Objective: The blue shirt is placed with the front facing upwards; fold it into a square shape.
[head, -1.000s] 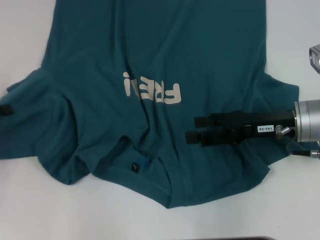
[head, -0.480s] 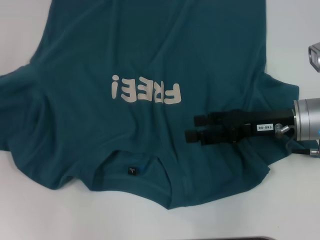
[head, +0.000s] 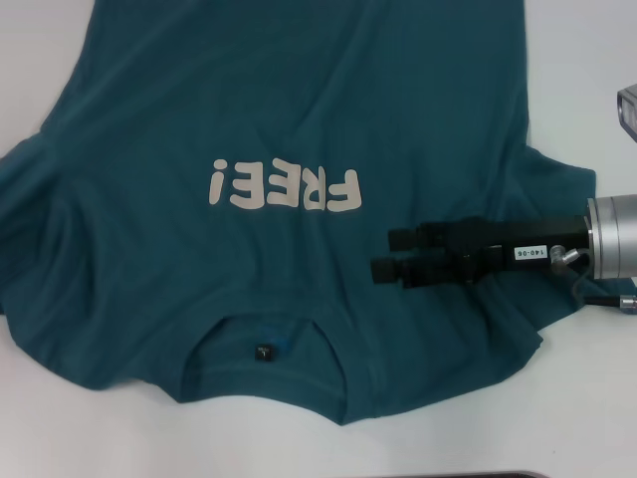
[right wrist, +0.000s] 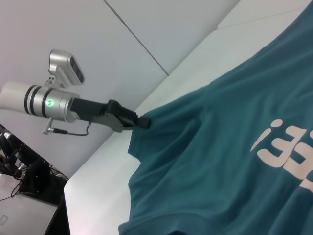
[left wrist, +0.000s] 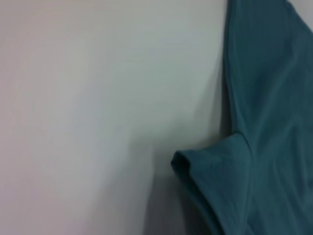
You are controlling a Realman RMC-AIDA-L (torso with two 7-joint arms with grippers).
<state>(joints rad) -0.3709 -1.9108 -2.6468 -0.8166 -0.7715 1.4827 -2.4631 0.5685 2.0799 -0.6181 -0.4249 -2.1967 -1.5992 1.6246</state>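
Note:
The blue shirt [head: 299, 100] lies spread on the white table, front up, with its off-white "FREE!" letters [head: 284, 187] reading upside down and the black neck tag [head: 263, 351] near the front edge. My right gripper [head: 383, 254] reaches in from the right over the shirt's chest, its black fingers a little apart with nothing between them. In the right wrist view my left gripper [right wrist: 143, 121] is shut on the edge of the shirt's sleeve [right wrist: 161, 117] at the table's far side. The left wrist view shows a curled sleeve edge [left wrist: 215, 171].
A white table [head: 80, 438] carries the shirt, with bare surface in front of the collar and at the left. A grey device [head: 627, 108] sits at the right edge. Past the table edge [right wrist: 73, 196] are cables and equipment on the floor.
The shirt's left side has been drawn out to the left and flattened. The bunched sleeve fold is gone and the whole "FREE!" print now shows. The right gripper has stayed in place.

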